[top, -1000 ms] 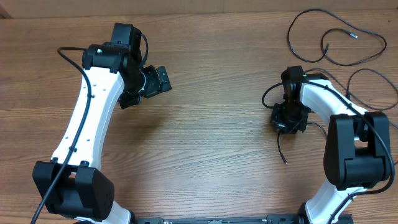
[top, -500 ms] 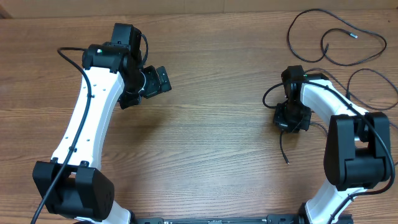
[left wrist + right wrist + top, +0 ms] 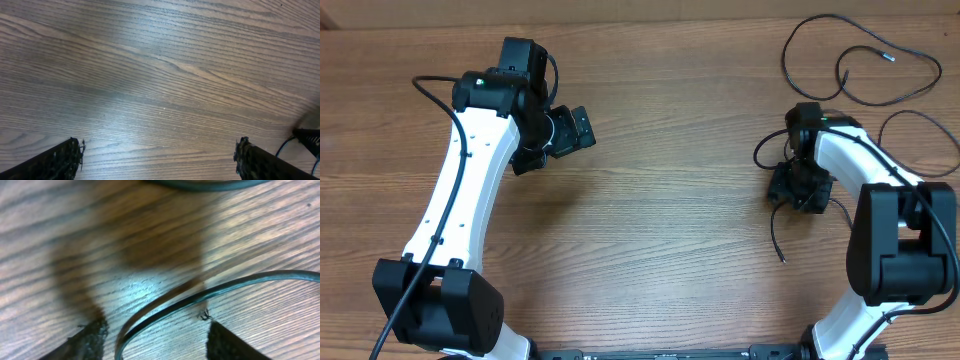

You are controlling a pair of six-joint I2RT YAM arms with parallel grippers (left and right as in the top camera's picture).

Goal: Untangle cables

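W/ right gripper (image 3: 798,188) jaws apart astride one cable (image 3: 200,299) at right of table (image 3: 660,260), other cables (image 3: 860,60) looped just beyond, & left gripper (image 3: 560,135) wide open over bare wood far left: open to let the cable go, then lift clear of it.

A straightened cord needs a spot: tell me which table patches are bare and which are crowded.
Bare: the broad middle of the table, between the left end effector and the right end effector; also the far strip beyond it. Crowded: the far right corner, where the cables loop, and under the right end effector.
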